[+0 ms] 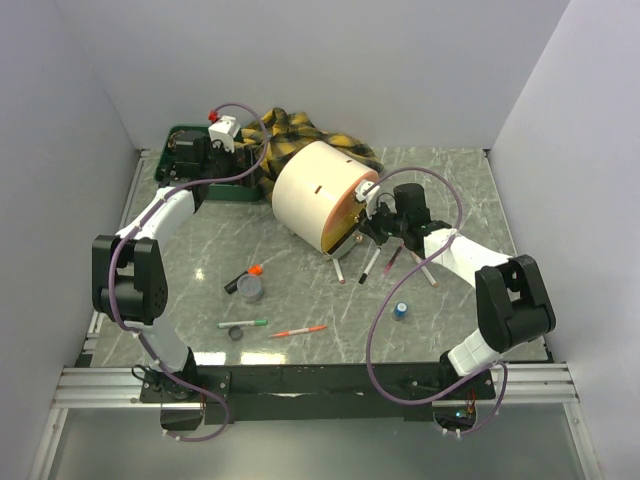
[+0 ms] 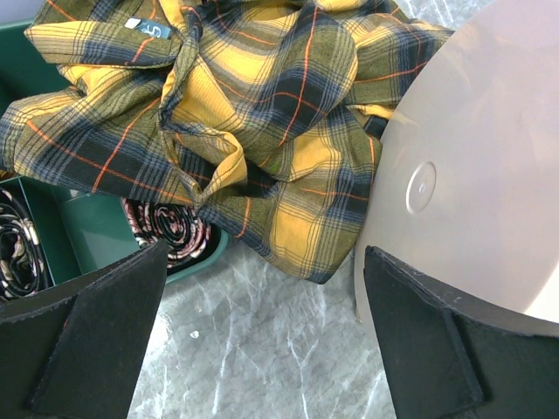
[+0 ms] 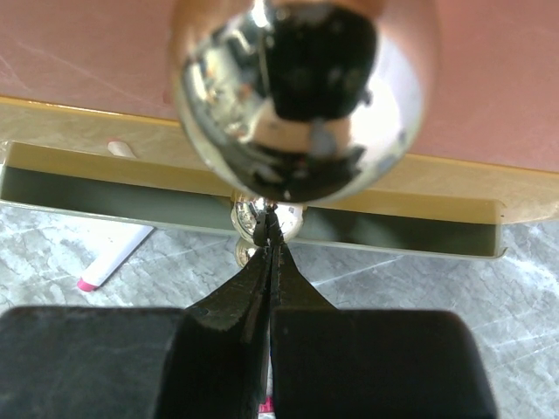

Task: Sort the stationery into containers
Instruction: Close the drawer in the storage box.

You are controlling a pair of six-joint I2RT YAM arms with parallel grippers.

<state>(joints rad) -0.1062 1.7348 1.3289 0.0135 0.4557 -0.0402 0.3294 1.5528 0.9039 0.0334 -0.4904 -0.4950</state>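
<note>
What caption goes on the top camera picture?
Right gripper shut at the orange tray of the tipped cream drum, left gripper open by the plaid cloth, pens and tape rolls loose.

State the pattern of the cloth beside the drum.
Cloth: yellow-and-dark plaid with thin orange lines; left wrist view shows it best.

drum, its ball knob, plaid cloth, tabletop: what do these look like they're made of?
Drum: matte cream shell, likely plastic or coated card; no gloss.
Knob: polished metal or chromed plastic; mirror-like reflections.
Cloth: woven plaid fabric; soft folds, visible weave.
Tabletop: grey marble look with white veins; may be printed laminate.
</note>
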